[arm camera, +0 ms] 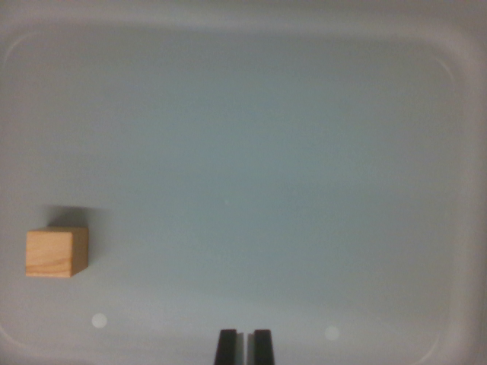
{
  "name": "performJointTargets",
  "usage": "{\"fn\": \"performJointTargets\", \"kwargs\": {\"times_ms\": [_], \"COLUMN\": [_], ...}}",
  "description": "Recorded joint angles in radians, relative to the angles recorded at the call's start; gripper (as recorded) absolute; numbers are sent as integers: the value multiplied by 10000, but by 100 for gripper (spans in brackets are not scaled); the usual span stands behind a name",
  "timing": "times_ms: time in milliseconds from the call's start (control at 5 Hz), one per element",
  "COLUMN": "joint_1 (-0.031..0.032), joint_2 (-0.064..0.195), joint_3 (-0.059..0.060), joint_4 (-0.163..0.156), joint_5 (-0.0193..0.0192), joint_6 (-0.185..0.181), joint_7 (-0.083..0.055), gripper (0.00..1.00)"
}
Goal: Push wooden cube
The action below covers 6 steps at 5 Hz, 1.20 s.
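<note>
Your gripper sits at the bottom edge of the wrist view with its jaws nearly closed, only a thin slit between the fingertips and nothing held, while the wooden cube rests flat on the tray, well apart from the tips, off to the wrist view's left and a little ahead. Keep the jaws narrow so they act as one blunt pusher, line up square behind one cube face rather than a corner, then drive low and slow through its centre so it slides without spinning.
</note>
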Motion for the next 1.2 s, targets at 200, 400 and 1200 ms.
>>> {"fn": "performJointTargets", "kwargs": {"times_ms": [200,400,1200], "joint_1": [38,38,153], "joint_2": [26,26,107], "joint_3": [43,43,174], "joint_4": [-130,-130,-529], "joint_5": [-3,-3,-13], "joint_6": [-142,-142,-577], "joint_7": [87,87,353], "gripper": [0,0,0]}}
